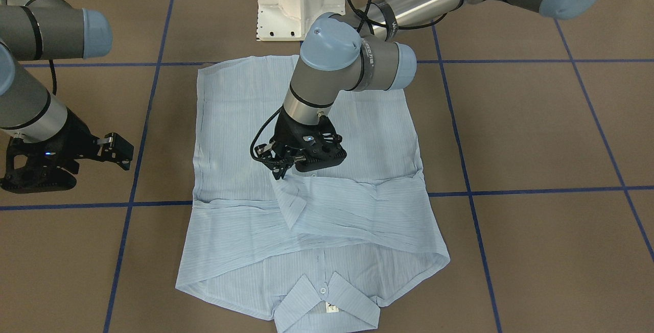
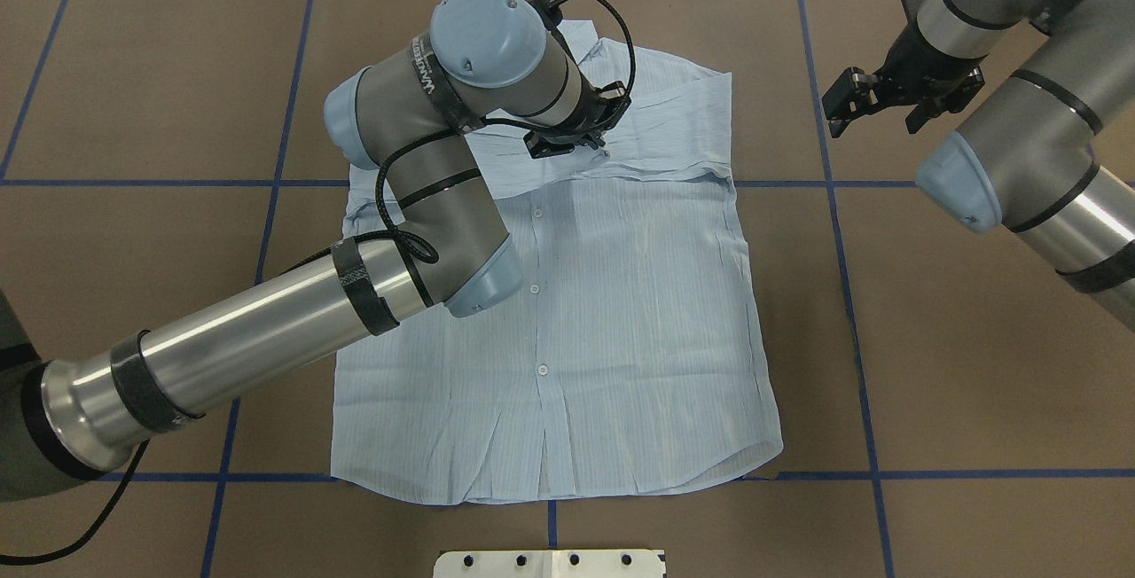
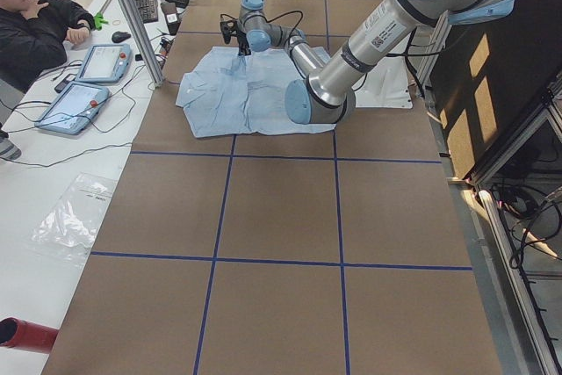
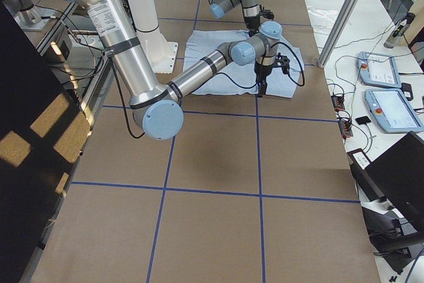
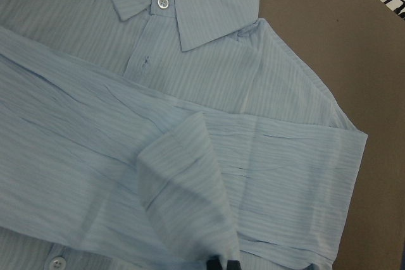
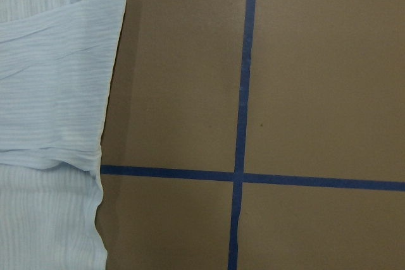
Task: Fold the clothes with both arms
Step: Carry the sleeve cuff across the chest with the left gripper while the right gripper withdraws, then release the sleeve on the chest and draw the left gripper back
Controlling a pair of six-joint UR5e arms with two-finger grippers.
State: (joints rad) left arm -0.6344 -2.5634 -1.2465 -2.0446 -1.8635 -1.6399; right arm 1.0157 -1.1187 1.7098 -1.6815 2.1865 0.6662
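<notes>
**A:** Where does the shirt (image 1: 378, 134) lie?

**B:** Flat on the brown table (image 1: 536, 128), buttoned front up. The collar (image 1: 306, 297) is at the side away from the robot, and the hem is near the white base (image 1: 294, 1).

**A:** And the sleeves?

**B:** Both are folded in across the chest, making a crinkled band just below the collar.

**A:** What is the left tool (image 1: 282, 169) doing?

**B:** The left arm (image 2: 266, 330) reaches over the shirt, and its tool is low above the chest. It is closed on the cuff (image 1: 288, 200) of one sleeve. The cuff end stands up off the cloth in a small peak. In the wrist view the fabric rises to the dark fingertips (image 5: 216, 263).

**A:** The right tool (image 1: 122, 151)?

**B:** It is off the shirt, above bare table on the robot's right side. Its jaws are apart with nothing between them. Its wrist camera looks down on the shirt's side edge and a crossing of blue tape lines (image 6: 243, 93).

**A:** Does the right arm (image 2: 1020, 144) touch the cloth?

**B:** No, it is well apart from it.
</notes>
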